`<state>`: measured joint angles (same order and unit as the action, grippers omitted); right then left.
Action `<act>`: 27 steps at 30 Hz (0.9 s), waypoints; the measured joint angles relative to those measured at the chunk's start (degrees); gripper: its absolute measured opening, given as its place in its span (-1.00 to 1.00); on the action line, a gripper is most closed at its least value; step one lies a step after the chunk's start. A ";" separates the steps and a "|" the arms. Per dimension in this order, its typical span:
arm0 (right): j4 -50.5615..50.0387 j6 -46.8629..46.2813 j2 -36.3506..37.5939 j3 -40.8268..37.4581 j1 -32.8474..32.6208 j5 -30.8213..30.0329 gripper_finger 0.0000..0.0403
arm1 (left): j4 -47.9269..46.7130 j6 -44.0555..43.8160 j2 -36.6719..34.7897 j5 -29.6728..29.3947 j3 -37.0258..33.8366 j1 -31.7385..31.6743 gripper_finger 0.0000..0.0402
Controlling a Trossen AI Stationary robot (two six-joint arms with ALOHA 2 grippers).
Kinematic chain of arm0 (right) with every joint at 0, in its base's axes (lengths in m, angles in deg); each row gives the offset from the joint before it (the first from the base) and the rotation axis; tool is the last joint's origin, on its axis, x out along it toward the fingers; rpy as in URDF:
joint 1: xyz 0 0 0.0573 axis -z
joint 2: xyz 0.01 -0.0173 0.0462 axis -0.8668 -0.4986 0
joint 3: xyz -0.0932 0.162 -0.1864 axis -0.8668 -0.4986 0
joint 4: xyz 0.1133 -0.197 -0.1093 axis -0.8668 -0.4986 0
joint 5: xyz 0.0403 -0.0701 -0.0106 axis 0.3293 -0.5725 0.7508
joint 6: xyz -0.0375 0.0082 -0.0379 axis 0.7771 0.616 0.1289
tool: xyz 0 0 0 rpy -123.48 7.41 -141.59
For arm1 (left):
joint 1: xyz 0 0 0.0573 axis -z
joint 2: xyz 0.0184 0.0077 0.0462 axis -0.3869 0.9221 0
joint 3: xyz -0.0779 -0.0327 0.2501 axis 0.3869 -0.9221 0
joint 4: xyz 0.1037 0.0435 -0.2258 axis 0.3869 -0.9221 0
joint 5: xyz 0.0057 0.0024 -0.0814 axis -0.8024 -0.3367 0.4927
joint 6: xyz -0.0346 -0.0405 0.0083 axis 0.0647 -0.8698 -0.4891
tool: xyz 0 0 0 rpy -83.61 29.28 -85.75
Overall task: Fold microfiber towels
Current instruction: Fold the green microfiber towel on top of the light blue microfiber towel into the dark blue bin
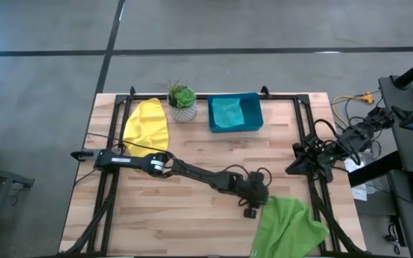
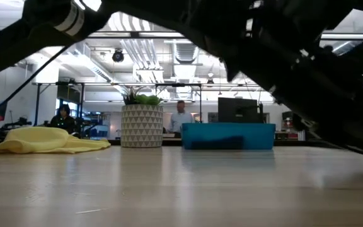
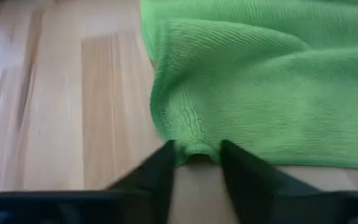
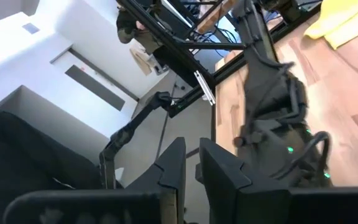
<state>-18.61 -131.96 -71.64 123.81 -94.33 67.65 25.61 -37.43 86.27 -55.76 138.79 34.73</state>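
Jaws of left gripper (image 3: 196, 163) pinch the light green towel (image 1: 287, 228) edge, near-right on bench (image 1: 192, 215). Soft, light, floppy: grab corners. Right gripper (image 4: 190, 163) parked far right, jaws nearly together.

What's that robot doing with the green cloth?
The left gripper is reaching across the table and pinching the edge of the light green towel, which lies rumpled at the near right corner, hanging partly over the edge. The yellow towel sits crumpled at the back left, and a teal towel lies in the blue tray. The right gripper waits off to the right side.
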 joint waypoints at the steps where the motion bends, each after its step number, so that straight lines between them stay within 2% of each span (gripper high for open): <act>1: -0.04 0.26 -0.03 0.04 0.00 -0.10 -0.79 | -1.96 -0.06 0.03 -0.12 -0.02 0.00 -0.65; 3: 0.00 0.89 -0.07 0.06 0.00 -0.66 -0.79 | -5.73 -2.72 -0.51 -0.20 -0.11 -0.20 -0.90; 7: -0.20 2.07 -0.07 0.06 0.00 -1.18 -0.79 | -13.95 -9.02 -1.69 -1.02 -0.40 -1.45 -0.97; 12: -0.24 3.29 -0.16 0.04 0.00 -1.18 -0.79 | -23.67 -9.56 -4.62 -5.17 -1.26 -2.58 -0.99; 19: -3.11 5.79 -0.87 -0.05 0.01 -1.39 -0.79 | -40.94 -8.30 -8.31 -6.17 -2.75 -5.98 -1.00; 27: -8.65 5.27 -3.21 -0.41 0.00 -8.64 -0.79 | -64.18 -3.13 -9.36 -6.75 -2.92 -9.84 -1.00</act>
<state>-27.26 -126.69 -74.85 123.41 -94.33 59.02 -38.57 -40.55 76.91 -62.51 135.87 24.89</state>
